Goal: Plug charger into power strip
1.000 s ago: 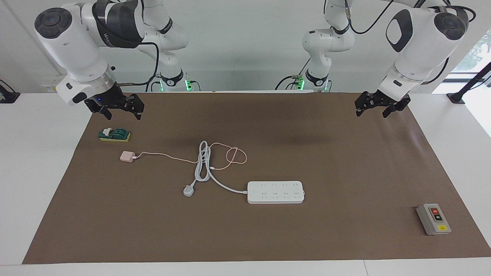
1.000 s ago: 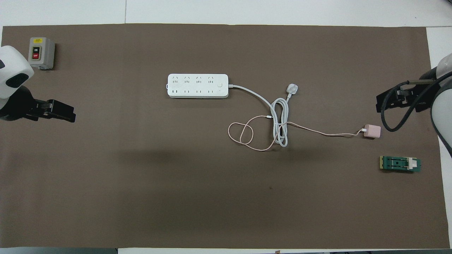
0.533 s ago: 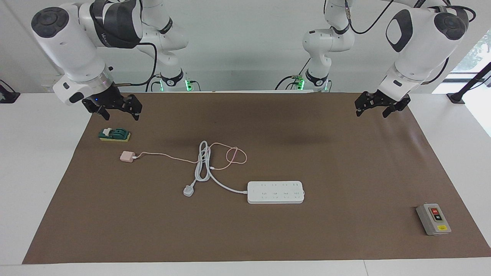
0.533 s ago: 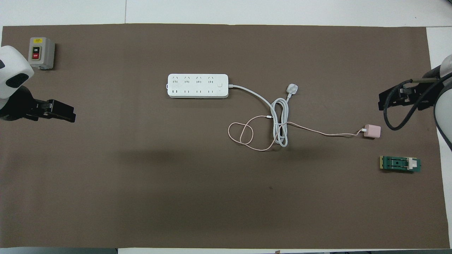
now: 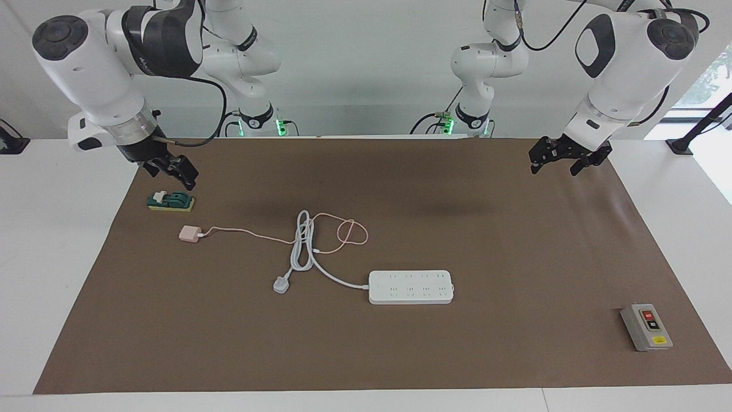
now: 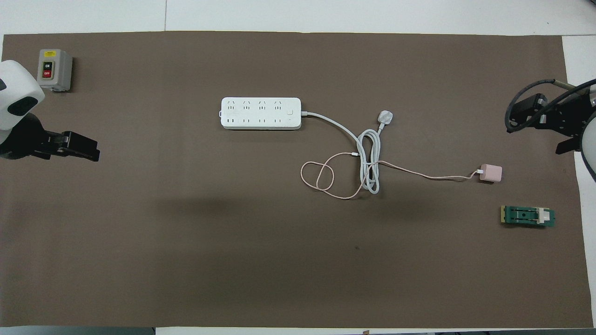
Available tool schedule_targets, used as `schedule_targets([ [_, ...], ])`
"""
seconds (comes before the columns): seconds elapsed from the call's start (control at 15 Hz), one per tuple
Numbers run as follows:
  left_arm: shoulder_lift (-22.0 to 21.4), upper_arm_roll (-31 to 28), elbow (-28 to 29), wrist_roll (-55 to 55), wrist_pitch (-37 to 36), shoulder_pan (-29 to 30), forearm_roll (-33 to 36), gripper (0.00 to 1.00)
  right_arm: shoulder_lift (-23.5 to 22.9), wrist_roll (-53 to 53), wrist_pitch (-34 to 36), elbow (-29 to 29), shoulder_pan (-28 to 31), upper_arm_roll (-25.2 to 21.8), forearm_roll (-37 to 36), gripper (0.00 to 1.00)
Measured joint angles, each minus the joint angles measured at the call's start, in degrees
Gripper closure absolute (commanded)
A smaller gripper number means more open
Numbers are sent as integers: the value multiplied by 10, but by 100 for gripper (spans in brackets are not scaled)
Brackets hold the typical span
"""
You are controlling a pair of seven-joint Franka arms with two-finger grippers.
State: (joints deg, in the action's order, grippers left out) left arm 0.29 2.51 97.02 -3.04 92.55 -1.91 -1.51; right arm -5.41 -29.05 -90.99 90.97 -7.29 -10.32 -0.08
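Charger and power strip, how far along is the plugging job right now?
Nothing is done: the charger lies on the mat, apart from the power strip. Nothing is in hand: the right gripper hangs open over the mat; the left gripper waits, open. Grasping, carrying and plugging remain.

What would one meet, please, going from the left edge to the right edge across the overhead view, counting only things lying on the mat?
Grey switch box → power strip → white plug → pink charger → green block.
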Motion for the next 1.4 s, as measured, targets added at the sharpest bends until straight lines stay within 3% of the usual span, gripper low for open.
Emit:
schedule_targets([
  [0.4, -3, 0, -1, 0, 3, 0, 0, 0, -6, -285, -25, 36, 11, 0, 31, 0],
  [0.67, -7, 2, 23, -23, 55, 0, -7, 0, -7, -334, -38, 76, 70, -2, 94, 0],
  [1.0, -6, 3, 54, -28, 90, 0, -134, 0, -11, -392, -92, 131, 91, -3, 102, 0],
  [1.4, 17, 2, 99, -44, 135, 0, -318, 0, -29, -422, -128, 155, 100, -3, 144, 0],
])
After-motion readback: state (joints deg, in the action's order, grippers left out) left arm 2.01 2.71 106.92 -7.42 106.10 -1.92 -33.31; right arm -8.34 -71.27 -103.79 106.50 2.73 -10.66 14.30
